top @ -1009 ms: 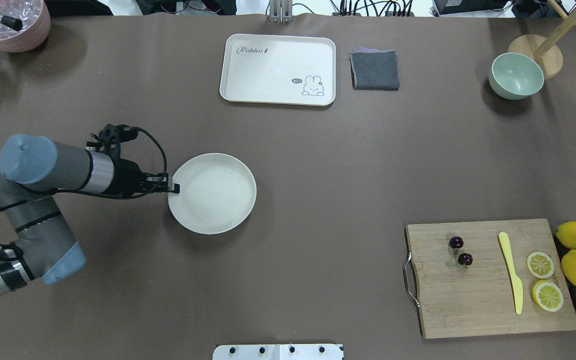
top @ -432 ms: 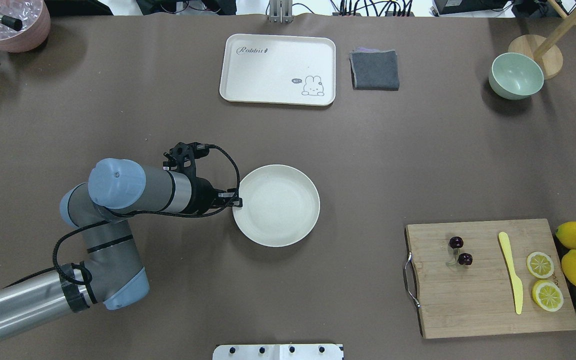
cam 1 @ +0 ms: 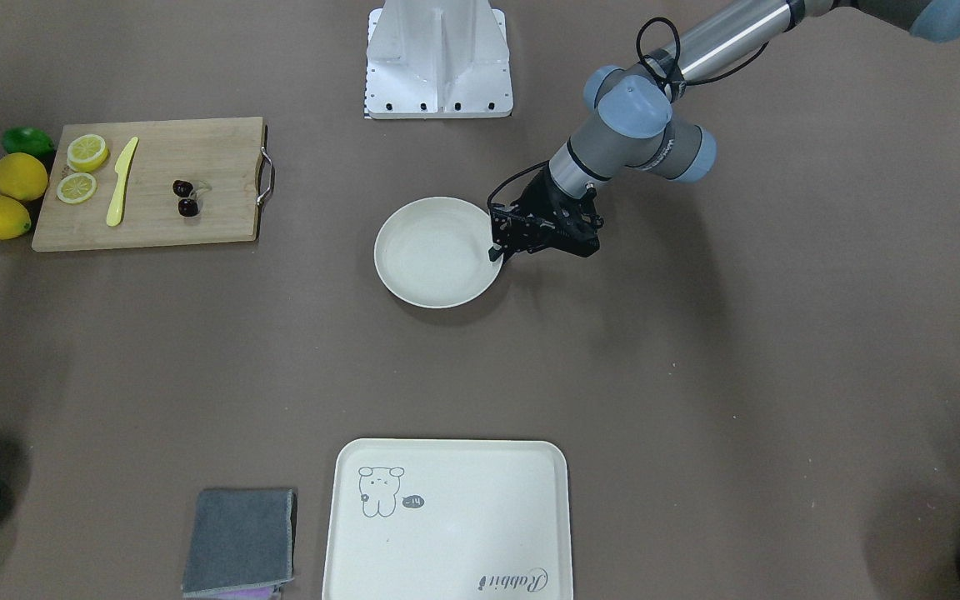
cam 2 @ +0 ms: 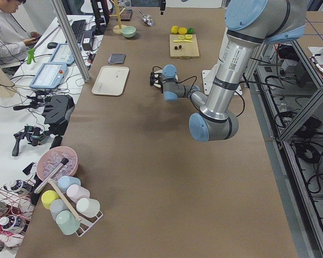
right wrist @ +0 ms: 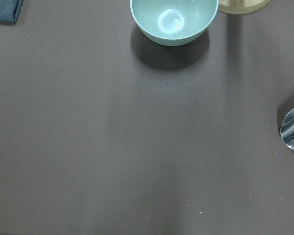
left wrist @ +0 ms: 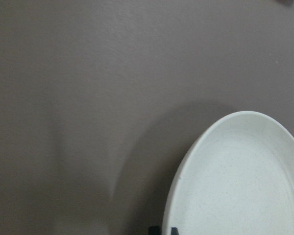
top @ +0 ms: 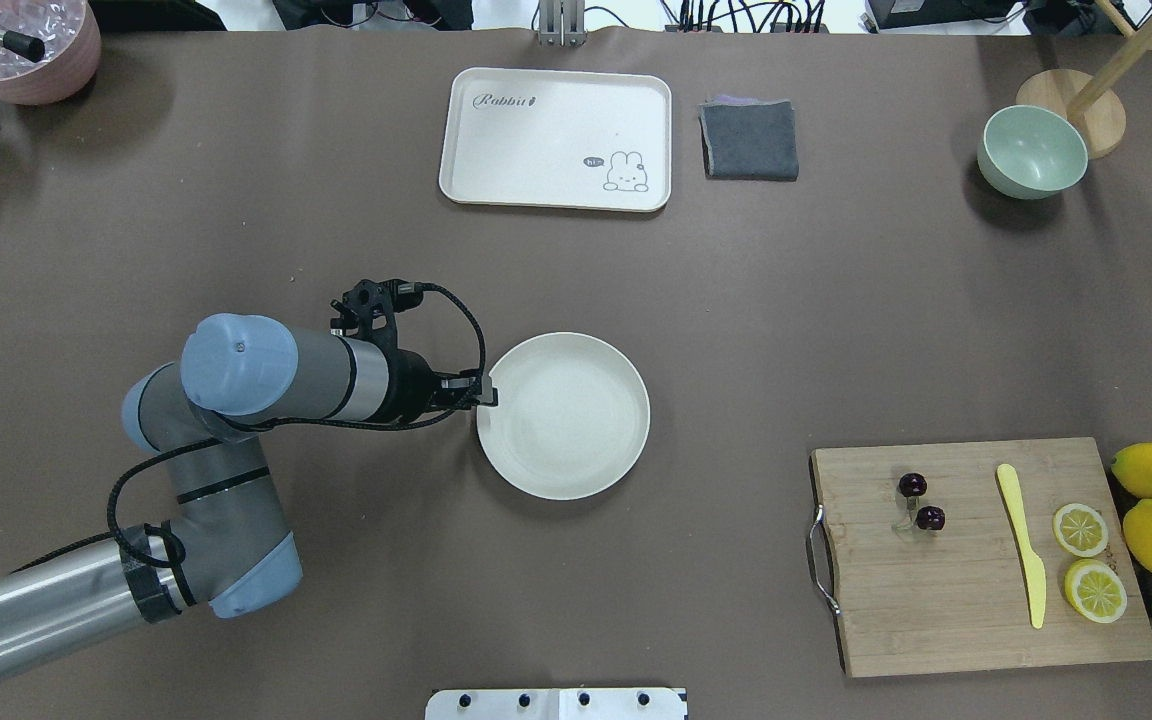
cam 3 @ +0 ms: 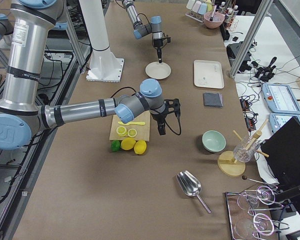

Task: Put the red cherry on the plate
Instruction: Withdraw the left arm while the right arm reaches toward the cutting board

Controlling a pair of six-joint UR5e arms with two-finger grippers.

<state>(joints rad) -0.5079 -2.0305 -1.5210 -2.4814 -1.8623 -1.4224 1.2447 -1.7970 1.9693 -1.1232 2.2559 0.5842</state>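
Nearest the robot, the cherry (top: 921,503) lies on the board (top: 936,610), beside a yellow knife (top: 1021,540) and well apart from the plate (top: 576,440). It is two dark fruits joined by thin pale stems. It looks very light, smooth and round, so it may roll or squirt out of a hard pinch. A gentle hold across one fruit, or on the stems where they meet, seems safest.

Further out, mid-bench (top: 736,300), the left gripper (top: 484,393) has its jaws closed narrowly over the plate's rim; nothing lies on the plate. The right gripper (cam 3: 162,131) hangs above the bench beyond the board, and whether its jaws are open cannot be told. Farthest lie the tray (top: 536,130) and bowl (top: 1031,150).
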